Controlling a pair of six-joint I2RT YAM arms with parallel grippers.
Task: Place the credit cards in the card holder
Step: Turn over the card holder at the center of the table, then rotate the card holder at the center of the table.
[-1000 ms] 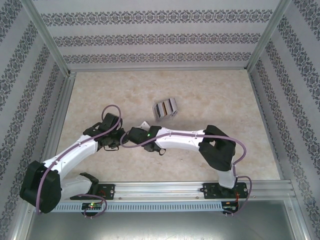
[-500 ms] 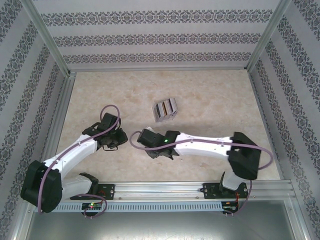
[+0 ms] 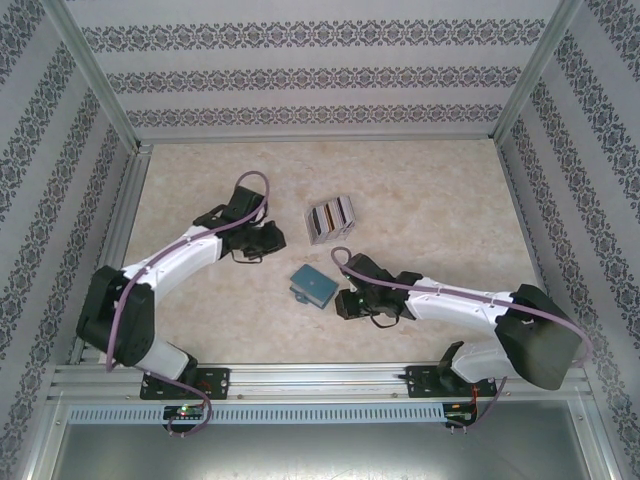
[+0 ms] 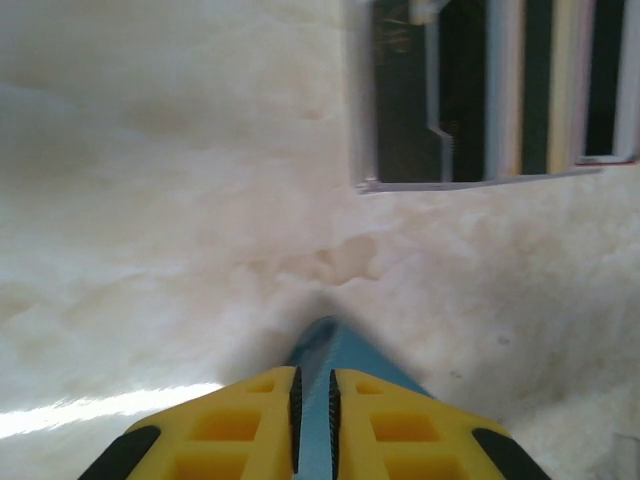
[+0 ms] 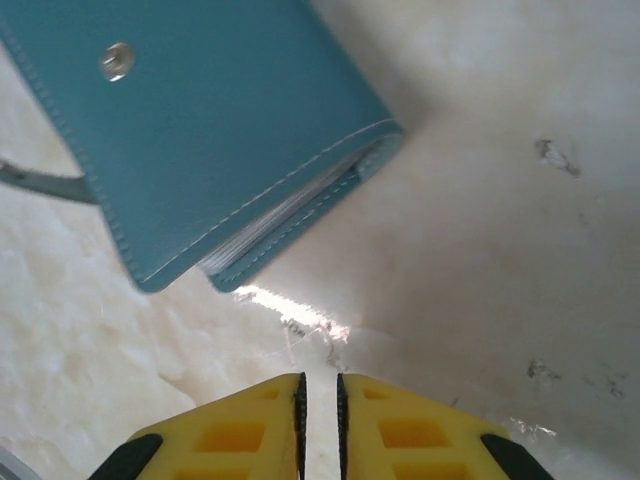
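The card holder (image 3: 313,286) (image 5: 230,130), a teal-blue wallet, lies folded shut on the table with its snap button up. My right gripper (image 3: 343,300) (image 5: 320,378) sits just right of its corner, low over the table, shut with nothing between its fingers. My left gripper (image 3: 268,240) (image 4: 313,372) is nearly shut and holds nothing; the blue piece (image 4: 345,350) that shows past the fingers is the wallet on the table. The credit cards (image 3: 333,215) (image 4: 515,90) stand upright in a pale grey slotted rack (image 3: 322,236) (image 4: 365,100) ahead and right of that gripper.
Aluminium frame rails (image 3: 110,240) and patterned walls (image 3: 320,80) close in the beige table (image 3: 430,200) on three sides. Open tabletop lies behind and to the right of the rack.
The left arm has swung up and right toward the rack. The right arm has drawn back to the right, and the wallet now lies uncovered between the two grippers.
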